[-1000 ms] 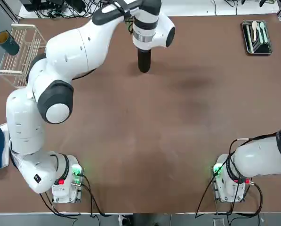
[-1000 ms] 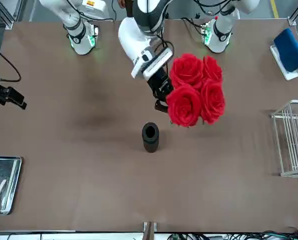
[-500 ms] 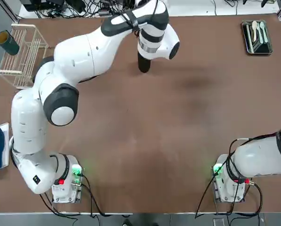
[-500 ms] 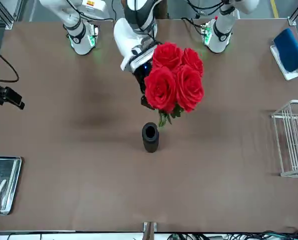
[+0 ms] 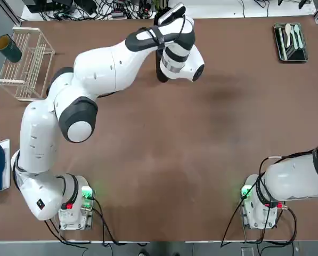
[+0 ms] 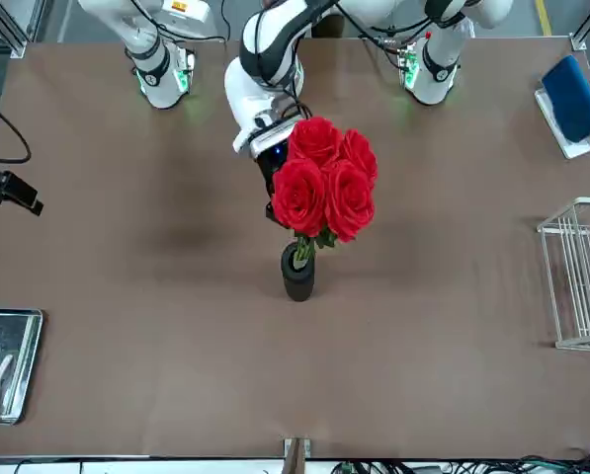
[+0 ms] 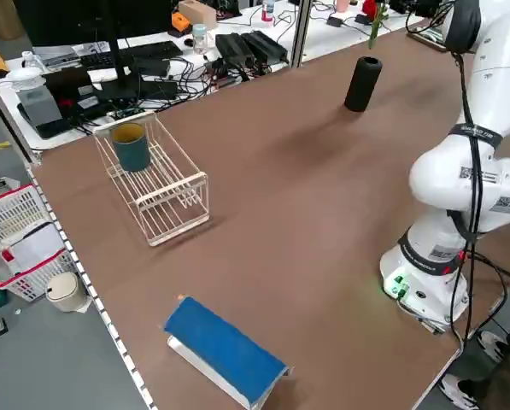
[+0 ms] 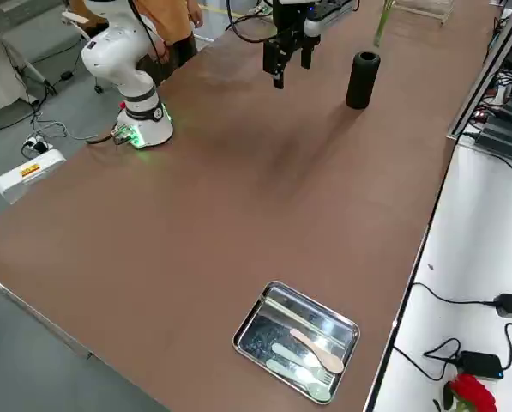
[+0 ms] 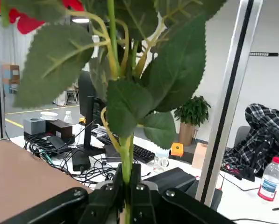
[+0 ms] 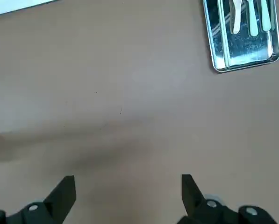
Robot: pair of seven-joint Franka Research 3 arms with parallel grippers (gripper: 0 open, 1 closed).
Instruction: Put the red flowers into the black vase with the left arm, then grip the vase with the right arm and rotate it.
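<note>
**rosebud_77:** Roses question, where's the bunch sitting in the front view?

**frankafan:** upper middle of the frame. The red flowers [image 6: 323, 192] are four plush, tightly swirled red blooms packed together, with serrated green leaves under them and thin green stems running down. The stem ends reach right at the round mouth of the black vase [image 6: 297, 272], which is a slim matte black cylinder standing upright just below centre on the brown table [image 6: 453, 326]. Can't tell how far into the mouth the stems actually go

**rosebud_77:** and the gripper?

**frankafan:** left gripper [image 9: 128, 186] is clamped tight on the stems, you can see in its wrist view the black fingers pressed together on a green stem with the leaves fanning out above. In the front view it's tucked behind the blooms. From the top view the glossy white left arm reaches over to the upper middle and covers most of the vase [image 5: 161, 72]

**rosebud_77:** right one doing anything?

**frankafan:** right gripper [image 10: 128, 191] hangs over bare table with its black fingers spread wide, nothing between them. A shiny metal tray [image 10: 242, 35] with pale utensils sits in the upper right corner of its wrist view. Wire rack [image 6: 581, 286] is at the right edge of the front view, well apart from the vase
</note>
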